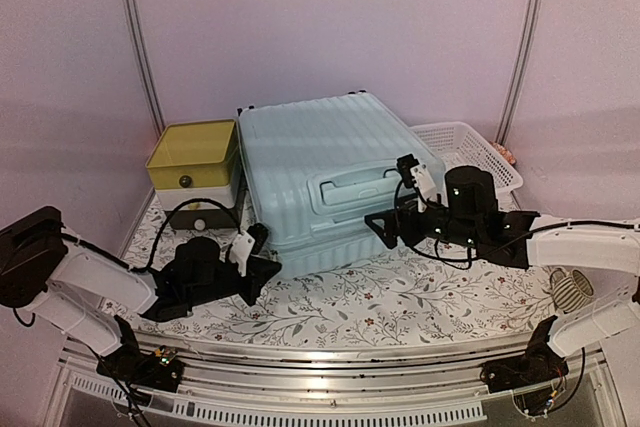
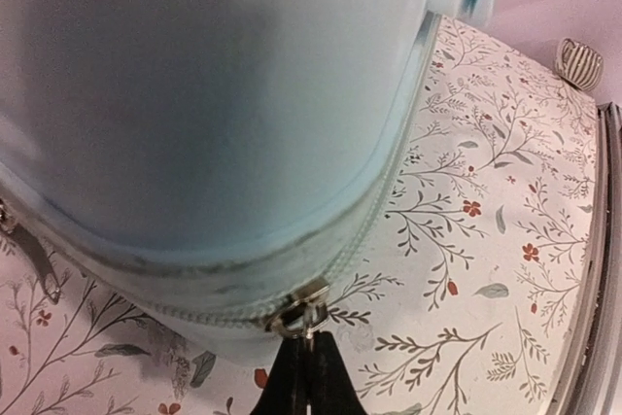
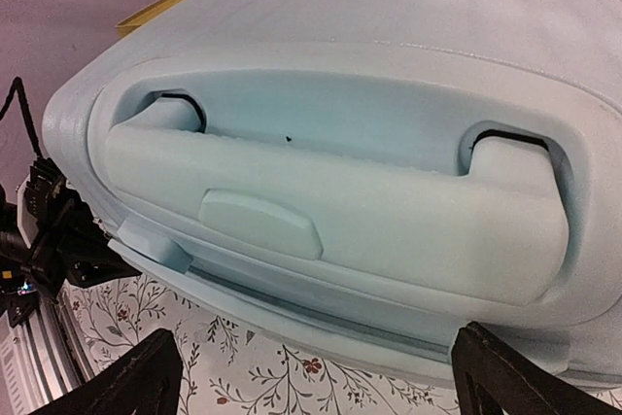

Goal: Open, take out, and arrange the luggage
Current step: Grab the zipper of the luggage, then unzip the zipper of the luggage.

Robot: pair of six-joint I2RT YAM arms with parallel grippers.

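The left gripper sits low over the table's near-left part. Its black fingers are pressed together and pinch the metal zipper pull at the near-left corner of the luggage. The zip line curves away from the pull along the seam of the shell, just above the flowered cloth. Bare cloth runs between the near edge of the table and the luggage's near side, widest toward the near-right corner, where a small striped object lies by itself.

The right gripper comes in from the right edge with its fingers spread wide. It faces the luggage's side handle, and neither finger touches the shell. The handle lies flat in its moulded recess, with a gap showing at each end.

The luggage lies flat across the middle of the table, ribbed face up. Its far end reaches toward the far edge and the curtain. A yellow box stands just beside its left flank at the far-left corner. A white basket sits close against its right flank at the far-right corner, so little room shows on either side there.
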